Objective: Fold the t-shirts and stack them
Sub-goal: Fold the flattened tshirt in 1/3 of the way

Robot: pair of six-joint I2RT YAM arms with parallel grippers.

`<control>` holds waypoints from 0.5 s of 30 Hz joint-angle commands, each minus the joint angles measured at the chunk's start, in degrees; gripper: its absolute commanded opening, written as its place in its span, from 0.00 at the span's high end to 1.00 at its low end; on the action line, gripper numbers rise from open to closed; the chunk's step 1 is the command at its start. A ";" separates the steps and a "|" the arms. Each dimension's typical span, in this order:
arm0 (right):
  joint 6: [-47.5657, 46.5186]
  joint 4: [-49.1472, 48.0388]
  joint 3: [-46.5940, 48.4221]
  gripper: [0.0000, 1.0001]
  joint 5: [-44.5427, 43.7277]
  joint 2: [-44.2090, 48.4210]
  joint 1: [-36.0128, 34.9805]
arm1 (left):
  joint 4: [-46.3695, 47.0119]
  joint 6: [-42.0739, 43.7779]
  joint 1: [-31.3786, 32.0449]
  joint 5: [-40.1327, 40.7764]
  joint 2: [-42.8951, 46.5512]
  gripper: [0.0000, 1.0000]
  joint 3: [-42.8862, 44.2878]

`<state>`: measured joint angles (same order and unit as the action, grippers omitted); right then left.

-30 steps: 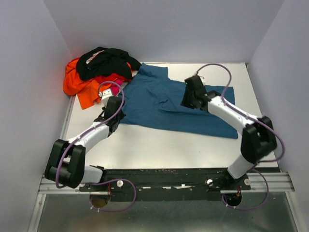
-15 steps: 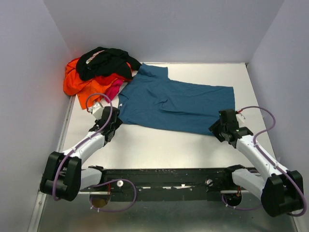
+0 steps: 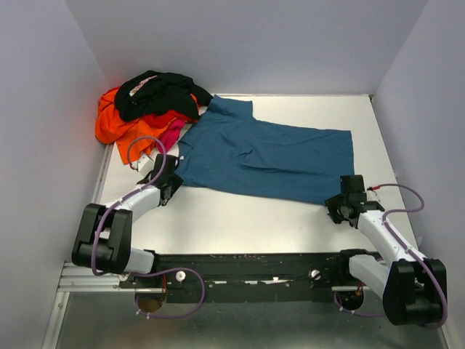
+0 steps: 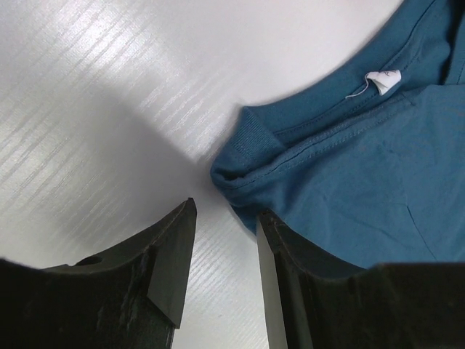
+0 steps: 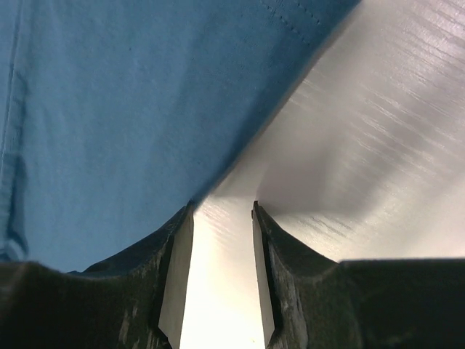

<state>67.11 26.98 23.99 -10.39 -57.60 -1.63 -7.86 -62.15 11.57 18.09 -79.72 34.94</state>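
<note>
The teal-blue t-shirt [image 3: 265,156] lies spread flat across the table. My left gripper [image 3: 171,169] is open at its near-left corner; in the left wrist view [image 4: 225,218] the jaws stand apart just short of the collar edge [image 4: 243,156] with its white tag [image 4: 383,81]. My right gripper [image 3: 347,190] is open at the shirt's near-right corner; in the right wrist view [image 5: 221,218] bare table shows between the jaws, with the shirt hem [image 5: 145,109] at the left finger. The black [image 3: 158,93], orange [image 3: 116,123] and magenta-pink [image 3: 173,132] shirts lie heaped at the far left.
The white table [image 3: 232,218] is walled by grey panels on three sides. The heap of shirts fills the far-left corner against the wall. A black rail with the arm bases [image 3: 247,273] runs along the near edge.
My right arm has swung from over the shirt's middle down to its near-right corner. My left gripper has shifted slightly toward the shirt's near-left corner. The shirt lies flatter on the right.
</note>
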 commanded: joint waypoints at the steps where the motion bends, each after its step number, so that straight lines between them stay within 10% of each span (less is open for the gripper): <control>1: 1.36 -2.90 0.79 0.55 -0.24 -2.59 1.19 | 1.44 -2.45 -0.50 -2.62 -1.13 0.47 -0.49; 15: 1.97 -4.92 1.94 0.70 -4.90 -5.67 1.28 | 2.67 -4.82 -0.76 -1.65 -2.01 0.47 -0.40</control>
<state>67.66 23.35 24.93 -11.25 -61.54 -0.69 -5.45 -64.99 11.20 16.88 -80.93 34.92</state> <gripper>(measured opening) 0.368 0.534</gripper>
